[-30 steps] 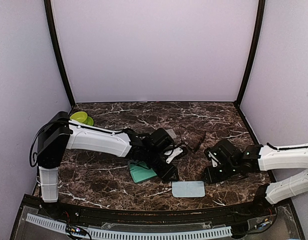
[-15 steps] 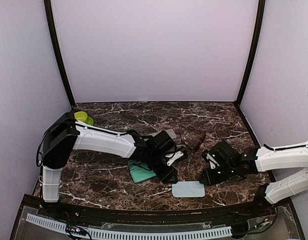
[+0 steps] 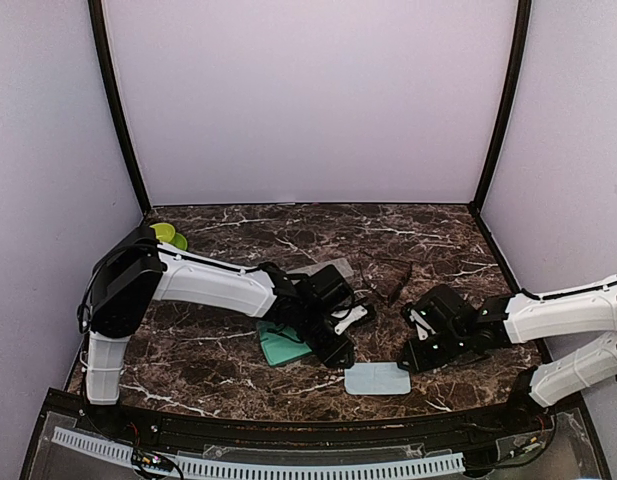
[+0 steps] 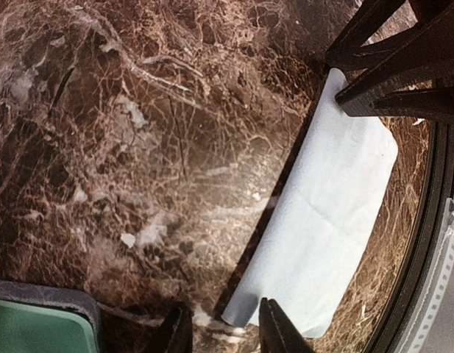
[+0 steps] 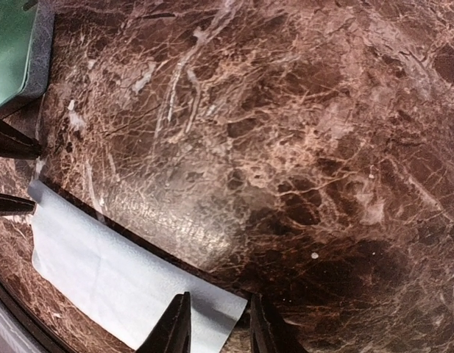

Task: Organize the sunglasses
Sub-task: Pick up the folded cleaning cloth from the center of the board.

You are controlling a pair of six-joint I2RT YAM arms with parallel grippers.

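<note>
One dark-framed pair of sunglasses (image 3: 398, 282) lies on the marble behind the grippers, touched by neither. A light blue cloth (image 3: 378, 378) lies flat near the front edge. My left gripper (image 3: 340, 352) is low at the cloth's left end. In the left wrist view the left gripper (image 4: 223, 323) is open, with a corner of the cloth (image 4: 322, 235) between its fingers. My right gripper (image 3: 410, 355) is low at the cloth's right end. The right wrist view shows the right gripper (image 5: 218, 323) open too, its fingers either side of another corner of the cloth (image 5: 116, 279).
A case with a green lining (image 3: 283, 345) lies open just left of the left gripper. A grey case (image 3: 330, 267) sits behind the left wrist. A green bowl (image 3: 166, 235) stands at the far left. The table's front rim (image 3: 288, 425) runs close to the cloth.
Both grippers have come closer to the cloth's ends, the right one shifting left. The jaws of both have narrowed. The cloth has not moved.
</note>
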